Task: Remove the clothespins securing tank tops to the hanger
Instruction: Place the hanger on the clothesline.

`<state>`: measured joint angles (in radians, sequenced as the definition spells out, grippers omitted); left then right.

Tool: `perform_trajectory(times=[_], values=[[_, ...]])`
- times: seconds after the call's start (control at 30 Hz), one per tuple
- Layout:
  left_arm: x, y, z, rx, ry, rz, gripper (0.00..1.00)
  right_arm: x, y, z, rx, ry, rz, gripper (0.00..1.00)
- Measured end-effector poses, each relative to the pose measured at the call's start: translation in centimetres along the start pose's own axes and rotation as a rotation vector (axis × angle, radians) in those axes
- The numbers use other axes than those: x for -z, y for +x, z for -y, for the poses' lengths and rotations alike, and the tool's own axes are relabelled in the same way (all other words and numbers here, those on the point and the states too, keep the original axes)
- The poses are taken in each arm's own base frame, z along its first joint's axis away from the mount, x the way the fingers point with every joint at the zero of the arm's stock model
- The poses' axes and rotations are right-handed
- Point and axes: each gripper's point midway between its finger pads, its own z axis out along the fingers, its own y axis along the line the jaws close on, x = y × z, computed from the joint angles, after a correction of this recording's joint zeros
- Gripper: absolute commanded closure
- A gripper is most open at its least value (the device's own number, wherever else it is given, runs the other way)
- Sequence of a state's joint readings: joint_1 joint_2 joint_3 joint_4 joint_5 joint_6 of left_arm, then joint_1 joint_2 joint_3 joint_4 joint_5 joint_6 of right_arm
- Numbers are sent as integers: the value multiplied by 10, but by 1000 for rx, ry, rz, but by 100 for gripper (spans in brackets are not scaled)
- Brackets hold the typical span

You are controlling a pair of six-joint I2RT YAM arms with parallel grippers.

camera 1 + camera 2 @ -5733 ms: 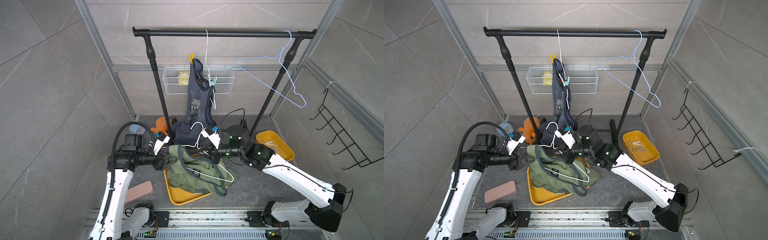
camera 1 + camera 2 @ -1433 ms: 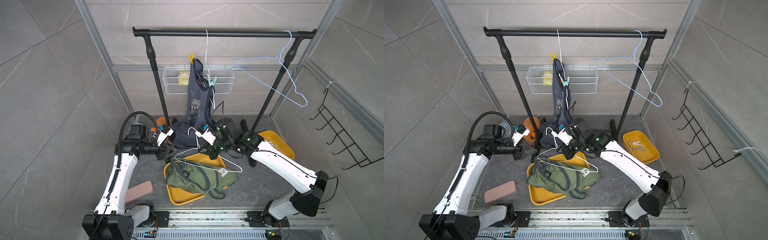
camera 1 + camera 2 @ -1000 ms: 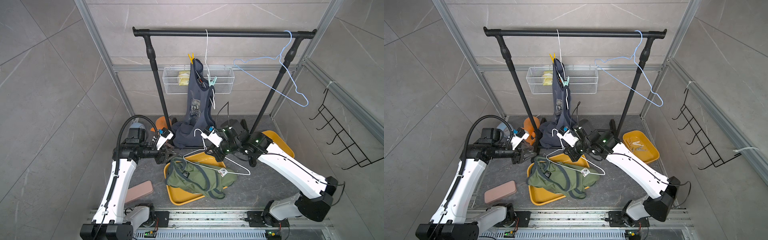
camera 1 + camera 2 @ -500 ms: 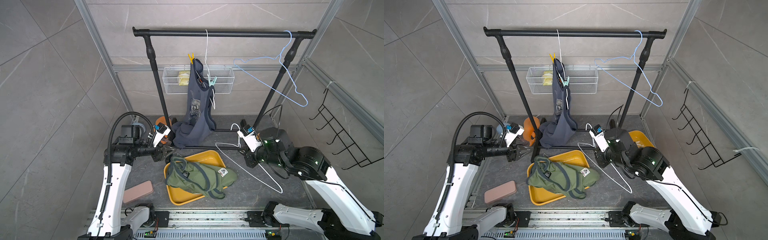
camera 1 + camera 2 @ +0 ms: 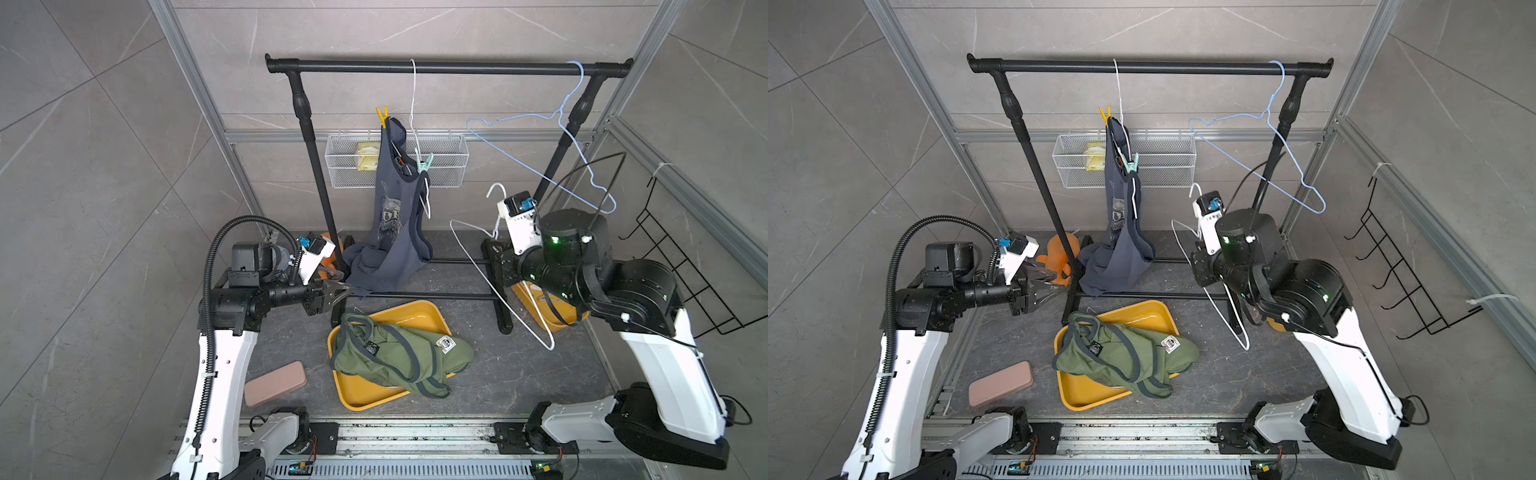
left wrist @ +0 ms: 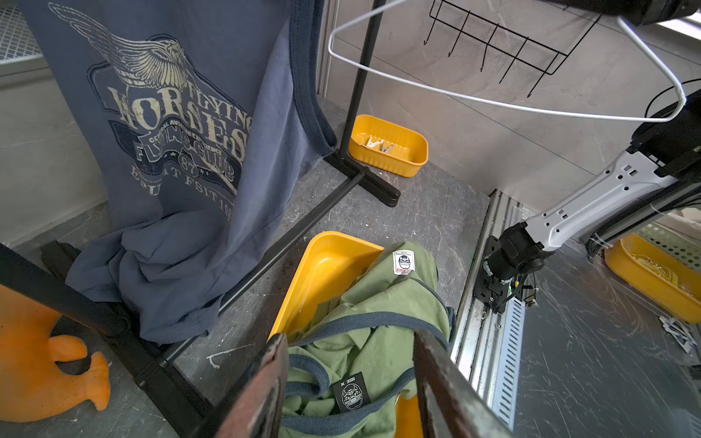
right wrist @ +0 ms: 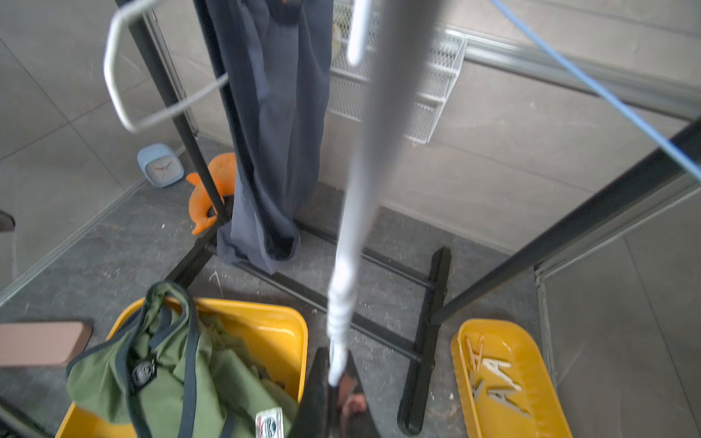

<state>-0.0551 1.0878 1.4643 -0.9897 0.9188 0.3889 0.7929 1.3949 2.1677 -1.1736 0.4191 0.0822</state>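
Right hand (image 7: 333, 394): closed on the neck of a bare white hanger (image 5: 484, 270), near the rack's right post; the wire hangs down and sways freely.
Left hand (image 5: 334, 293): half open and empty, touching nothing; it hovers beside the rack's left post, at about 9 o'clock from the blue top (image 5: 392, 232).
Blue top: on a second white hanger from the rail (image 5: 449, 66), hem bunched on the floor; the last top not yet freed.
Pins on it: a yellow pin (image 5: 382, 116) at the top's 12 o'clock, a mint pin (image 5: 424, 163) at about 2 o'clock on the strap.
Green tops (image 5: 399, 357): off their hangers, heaped in the big tray (image 5: 361, 395), at 6 o'clock from the blue top.
Loose pins (image 7: 493, 375): in the small tray (image 7: 531, 379) by the right post's foot.
Step in hand, by my judgement: park the bare hanger, likely on the rail beside the blue hanger (image 5: 540, 153).
Doing it well: lift the hook above the rail and lower it on squarely; keep the swinging wire off the blue hanger and the post; let go only once it hangs settled. Then the left hand can steady the blue top while a pin is squeezed at its tail.
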Motion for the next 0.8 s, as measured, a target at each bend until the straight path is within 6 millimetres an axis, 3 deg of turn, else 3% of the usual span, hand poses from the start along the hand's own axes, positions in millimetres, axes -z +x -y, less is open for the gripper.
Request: perform_trajectory(times=[0.2, 0.33, 0.47, 0.57, 0.7, 0.8], values=[[-9, -2, -7, 17, 16, -3, 46, -19, -51, 22, -45, 80, 107, 100], [-15, -2, -4, -13, 41, -8, 46, -24, -57, 40, -63, 119, 121, 100], [-16, -11, 9, -85, 79, -25, 46, -23, -34, 32, -32, 71, 54, 100], [-15, -22, 25, -168, 121, -23, 46, -12, -5, 21, -9, -15, -23, 100], [-13, -29, 60, -267, 212, -37, 38, 28, 38, -2, 5, -216, -98, 100], [-13, -35, 83, -327, 278, -42, 30, 66, 55, -27, 11, -414, -98, 100]])
